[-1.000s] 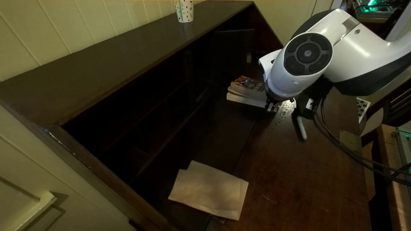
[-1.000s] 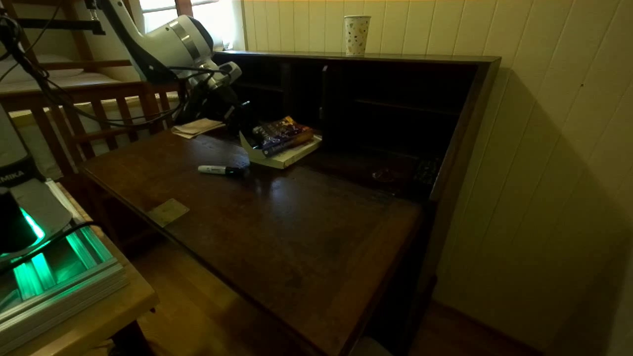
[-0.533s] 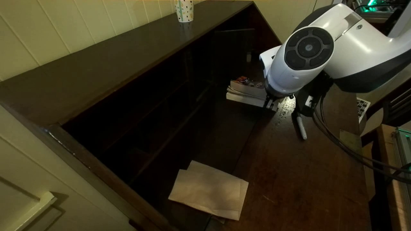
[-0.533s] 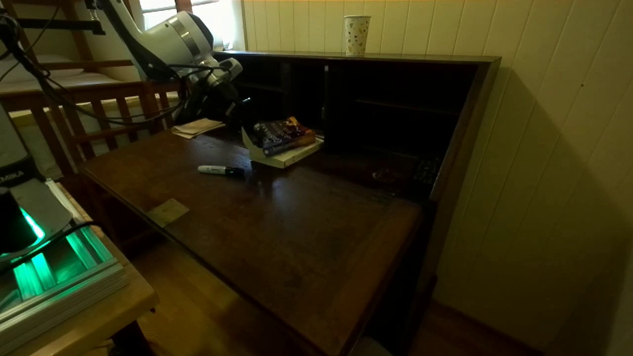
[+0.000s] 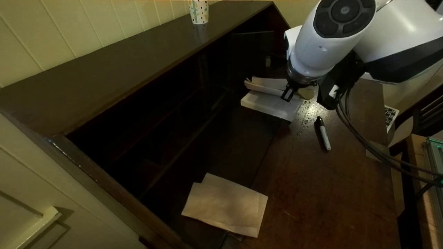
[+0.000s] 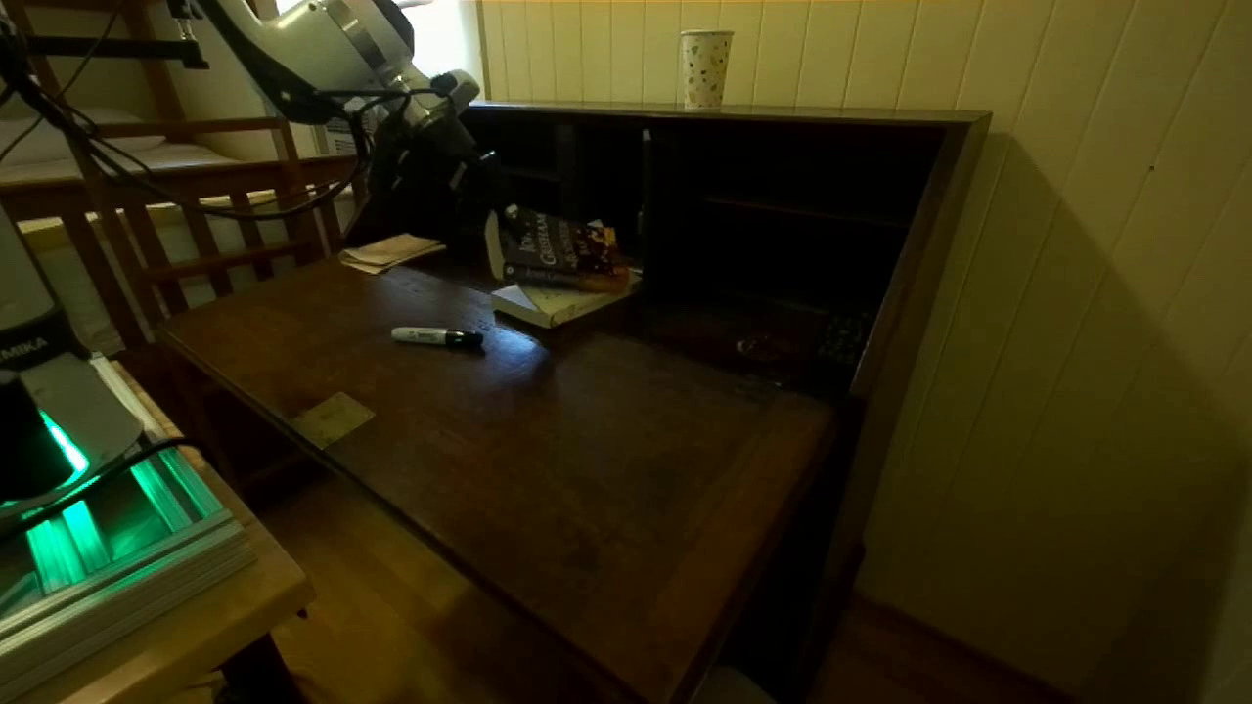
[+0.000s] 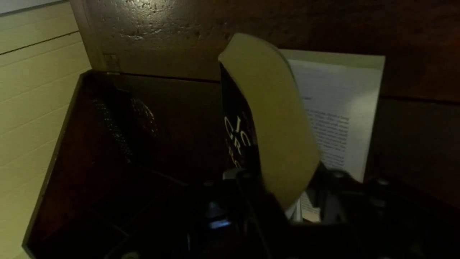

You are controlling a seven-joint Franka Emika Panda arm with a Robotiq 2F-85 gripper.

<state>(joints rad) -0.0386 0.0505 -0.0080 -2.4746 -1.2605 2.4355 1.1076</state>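
Fingers (image 5: 287, 95) of the gripper (image 7: 286, 163) are clamped on a dark-covered paperback (image 6: 553, 244), one to either side, holding it tilted over a pale book (image 5: 271, 105). The pale book lies on the desk (image 6: 606, 489) across its seam, a printed page facing up. Whether the paperback's low end touches the pale book, or some leaves of the latter are caught too, I cannot tell; the fingertips melt into shadow in the wrist view. The arm (image 5: 325, 52) above the pale book is cut off at the top in both exterior views.

Near the pale book, toward the desk's outer edge, lies a marker (image 5: 324, 135). Farther out from the pale book, at that edge, is a dull plate (image 6: 335, 418), crossed by cables (image 5: 356, 136) in an exterior view. Well apart from the pale book, over a wide span of wood, lies folded brown paper (image 5: 226, 205); on the opposite side sit dark, glinting shapes (image 6: 758, 345) too dim to identify.

Behind the pale book rises the hutch (image 5: 138, 62), its small door (image 5: 254, 52) jutting close to it. The hutch's compartments (image 6: 802, 235) are too dark to show their contents. High behind the pale book, a speckled cup (image 6: 706, 70) stands upright, its inside hidden.
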